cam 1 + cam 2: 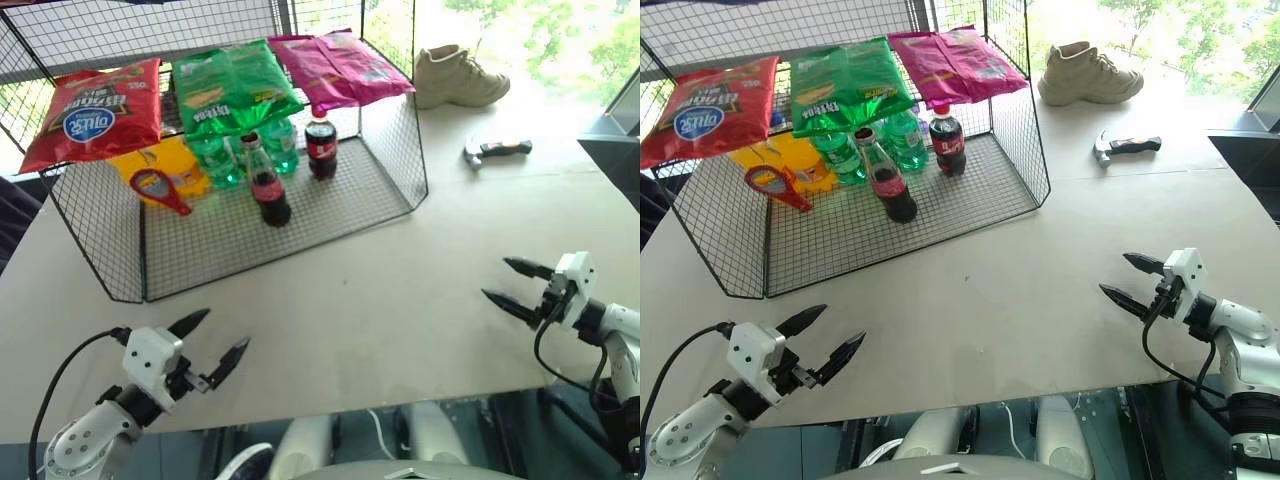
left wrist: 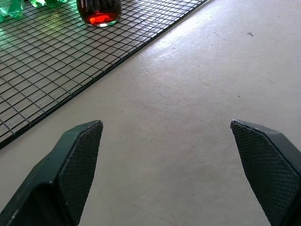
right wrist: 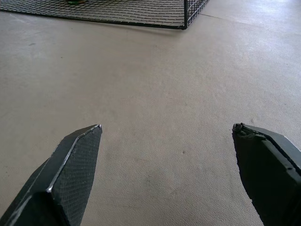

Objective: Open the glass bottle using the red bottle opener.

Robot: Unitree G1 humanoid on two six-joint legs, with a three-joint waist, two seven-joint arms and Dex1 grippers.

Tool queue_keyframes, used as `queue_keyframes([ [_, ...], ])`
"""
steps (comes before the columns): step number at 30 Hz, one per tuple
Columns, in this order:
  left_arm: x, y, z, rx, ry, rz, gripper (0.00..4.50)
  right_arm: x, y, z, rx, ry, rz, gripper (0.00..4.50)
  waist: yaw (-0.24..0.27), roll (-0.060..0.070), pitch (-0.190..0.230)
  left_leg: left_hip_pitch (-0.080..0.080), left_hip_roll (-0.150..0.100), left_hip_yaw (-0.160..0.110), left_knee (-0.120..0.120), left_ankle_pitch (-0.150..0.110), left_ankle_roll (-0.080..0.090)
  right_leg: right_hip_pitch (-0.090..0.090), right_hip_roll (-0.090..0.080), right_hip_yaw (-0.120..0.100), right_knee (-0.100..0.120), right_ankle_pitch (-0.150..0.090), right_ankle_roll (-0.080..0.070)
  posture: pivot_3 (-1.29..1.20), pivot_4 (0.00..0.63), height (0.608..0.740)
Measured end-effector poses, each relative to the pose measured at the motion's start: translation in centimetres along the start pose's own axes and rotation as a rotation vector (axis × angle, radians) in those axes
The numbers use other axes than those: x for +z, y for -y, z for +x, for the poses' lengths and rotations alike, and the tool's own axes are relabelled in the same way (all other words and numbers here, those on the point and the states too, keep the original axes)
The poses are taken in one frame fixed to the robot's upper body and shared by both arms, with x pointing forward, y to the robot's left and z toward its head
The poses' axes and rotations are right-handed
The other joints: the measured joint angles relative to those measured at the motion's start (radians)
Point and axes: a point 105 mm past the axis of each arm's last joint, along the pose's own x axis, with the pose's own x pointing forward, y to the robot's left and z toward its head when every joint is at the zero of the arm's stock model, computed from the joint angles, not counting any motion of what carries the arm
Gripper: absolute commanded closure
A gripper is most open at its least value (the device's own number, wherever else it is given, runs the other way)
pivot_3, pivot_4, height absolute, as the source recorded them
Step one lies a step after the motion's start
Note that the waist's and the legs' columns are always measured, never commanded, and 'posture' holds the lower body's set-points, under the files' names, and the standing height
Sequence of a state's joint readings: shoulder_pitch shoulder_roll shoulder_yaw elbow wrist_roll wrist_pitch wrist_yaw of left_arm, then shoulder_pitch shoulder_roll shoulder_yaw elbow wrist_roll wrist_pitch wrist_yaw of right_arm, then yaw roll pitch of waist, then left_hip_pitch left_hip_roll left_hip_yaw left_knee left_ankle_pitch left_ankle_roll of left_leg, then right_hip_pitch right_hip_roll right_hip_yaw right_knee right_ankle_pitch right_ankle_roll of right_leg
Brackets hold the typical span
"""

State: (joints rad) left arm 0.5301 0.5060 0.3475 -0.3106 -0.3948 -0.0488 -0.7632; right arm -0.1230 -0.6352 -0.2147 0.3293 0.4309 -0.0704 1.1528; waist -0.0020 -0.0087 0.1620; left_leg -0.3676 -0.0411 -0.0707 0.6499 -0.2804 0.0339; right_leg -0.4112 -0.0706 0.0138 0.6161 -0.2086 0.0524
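The glass bottle (image 1: 266, 184) stands upright on the wire rack's floor (image 1: 230, 240), slim, with dark liquid and a red label; its base (image 2: 99, 10) appears in the left wrist view. The red bottle opener (image 1: 160, 190) lies left of it on the mesh, head toward the back. My left gripper (image 1: 218, 338) hovers open over the table's near left, well short of the rack. Near the table's right edge my right gripper (image 1: 508, 282) is open too, fingers pointing left, nothing between them.
A plastic cola bottle (image 1: 321, 146) and green bottles (image 1: 218, 160) stand behind the glass bottle. Snack bags (image 1: 96, 112) lie on the rack's top shelf. A hammer and a beige shoe (image 1: 458, 76) rest at the back right. Bare tabletop (image 1: 380, 300) stretches between my grippers.
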Motion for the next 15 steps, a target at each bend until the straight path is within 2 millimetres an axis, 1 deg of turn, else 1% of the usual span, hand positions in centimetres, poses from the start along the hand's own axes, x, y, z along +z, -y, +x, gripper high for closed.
queue_keyframes([
  [8, -0.06, 0.52, 0.61, -0.024, 0.011, -0.011, 0.0, 0.01, -0.13, 0.01, 0.013, 0.0, 0.0, 0.05, 0.0, 0.0, 0.0, 0.0, 0.0, 0.0, 0.0, 0.0, 0.0, 0.0, 0.0, 0.0, 0.001, 0.0, 0.0, 0.0, 0.15, 0.74],
  [15, -0.11, 0.7, 0.72, -0.033, 0.012, -0.013, 0.0, -0.08, -0.28, -0.06, 0.017, -0.002, 0.001, 0.05, 0.0, 0.0, 0.0, 0.001, 0.0, 0.001, 0.001, 0.0, 0.0, 0.0, 0.0, 0.001, 0.002, 0.0, 0.0, 0.0, 0.15, 0.74],
])
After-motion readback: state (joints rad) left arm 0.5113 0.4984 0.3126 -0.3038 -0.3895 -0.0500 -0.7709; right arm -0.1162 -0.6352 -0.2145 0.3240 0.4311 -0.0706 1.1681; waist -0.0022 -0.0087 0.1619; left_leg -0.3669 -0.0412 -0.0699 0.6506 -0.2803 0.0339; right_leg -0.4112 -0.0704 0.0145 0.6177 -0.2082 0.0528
